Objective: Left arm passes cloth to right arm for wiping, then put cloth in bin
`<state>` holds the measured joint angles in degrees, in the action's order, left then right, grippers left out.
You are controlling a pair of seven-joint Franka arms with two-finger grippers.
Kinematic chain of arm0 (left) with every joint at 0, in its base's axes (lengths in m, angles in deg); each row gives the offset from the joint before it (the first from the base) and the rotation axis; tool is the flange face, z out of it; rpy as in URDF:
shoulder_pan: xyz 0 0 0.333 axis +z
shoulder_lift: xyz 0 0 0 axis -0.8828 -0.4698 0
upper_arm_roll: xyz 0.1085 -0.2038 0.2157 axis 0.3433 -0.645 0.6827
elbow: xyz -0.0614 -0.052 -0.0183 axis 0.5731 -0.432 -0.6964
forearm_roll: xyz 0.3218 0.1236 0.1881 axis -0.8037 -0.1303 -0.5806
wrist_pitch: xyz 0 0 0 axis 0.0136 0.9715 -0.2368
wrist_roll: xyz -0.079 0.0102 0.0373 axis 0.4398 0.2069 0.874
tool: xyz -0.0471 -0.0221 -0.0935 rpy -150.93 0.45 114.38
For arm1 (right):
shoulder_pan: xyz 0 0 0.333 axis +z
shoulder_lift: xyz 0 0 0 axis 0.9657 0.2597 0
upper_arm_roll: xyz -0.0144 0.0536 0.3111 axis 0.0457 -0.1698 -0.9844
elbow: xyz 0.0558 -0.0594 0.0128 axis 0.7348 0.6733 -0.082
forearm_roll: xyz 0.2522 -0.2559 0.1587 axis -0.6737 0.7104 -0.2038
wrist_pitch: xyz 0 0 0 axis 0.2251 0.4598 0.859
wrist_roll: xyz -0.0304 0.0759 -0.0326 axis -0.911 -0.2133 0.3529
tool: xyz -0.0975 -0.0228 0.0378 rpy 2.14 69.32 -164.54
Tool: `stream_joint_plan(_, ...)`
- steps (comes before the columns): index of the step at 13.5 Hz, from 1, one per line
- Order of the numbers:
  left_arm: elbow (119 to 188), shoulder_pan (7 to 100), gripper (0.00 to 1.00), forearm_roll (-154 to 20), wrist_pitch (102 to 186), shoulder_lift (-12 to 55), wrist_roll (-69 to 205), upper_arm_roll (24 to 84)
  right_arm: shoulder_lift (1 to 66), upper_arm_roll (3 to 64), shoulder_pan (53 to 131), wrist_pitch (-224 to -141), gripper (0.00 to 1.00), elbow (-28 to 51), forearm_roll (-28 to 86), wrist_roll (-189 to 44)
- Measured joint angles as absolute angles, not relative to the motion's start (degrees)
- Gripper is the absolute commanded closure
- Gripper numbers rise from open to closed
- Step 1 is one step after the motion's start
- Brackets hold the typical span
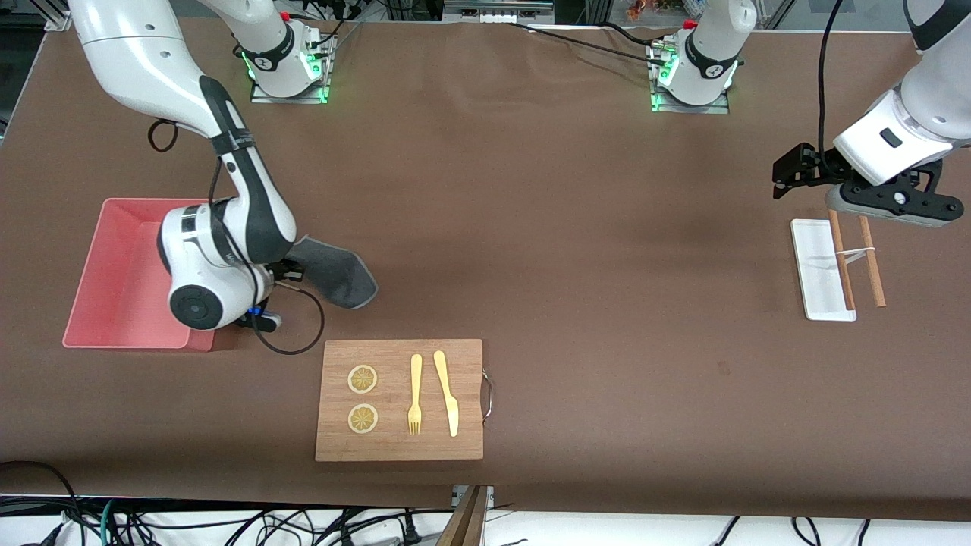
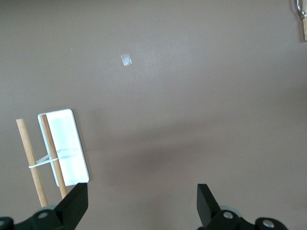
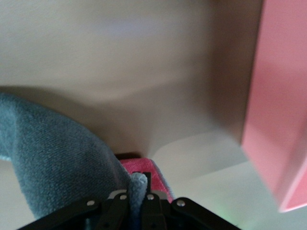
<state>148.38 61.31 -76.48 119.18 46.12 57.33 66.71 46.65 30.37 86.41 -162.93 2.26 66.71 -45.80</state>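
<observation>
Nearest your front camera lies the rectangular wooden cutting board [image 1: 400, 400], carrying two lemon slices [image 1: 362, 399], a yellow fork [image 1: 415, 393] and a yellow knife [image 1: 447, 392]. Just above it, your right hand [image 1: 282, 271] is clamped on the soft square cloth [image 1: 334, 273], its dark grey face up and crimson showing at the pinch in the right wrist view, hanging beside the pink rectangular plastic bin [image 1: 114, 303]. Your left hand [image 2: 141, 203] waits with its fingers spread wide and nothing in them, over the white rectangular tray [image 1: 815, 265] and two banded wooden sticks [image 1: 856, 258]. Watch the drop: the cloth trails away from the bin, so an early release could leave it draped over the rim or on the brown worktop [image 1: 576, 250].
</observation>
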Motion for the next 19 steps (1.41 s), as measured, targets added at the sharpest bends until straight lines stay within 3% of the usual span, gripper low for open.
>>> stream_joint_plan(5,148.71,61.34,0.0,-76.48,119.21,45.95,57.33,67.34,46.61,31.94,85.78,-166.66,1.0,2.32,67.56,-51.98)
stream_joint_plan(14,148.71,61.32,0.0,-76.5,119.31,45.95,57.33,67.09,49.33,14.47,87.85,-179.71,1.0,2.75,66.2,-15.97)
stream_joint_plan(19,148.71,61.17,0.0,-76.5,119.37,45.95,57.27,66.67,50.65,9.02,88.92,-187.12,1.0,2.8,64.23,-3.88)
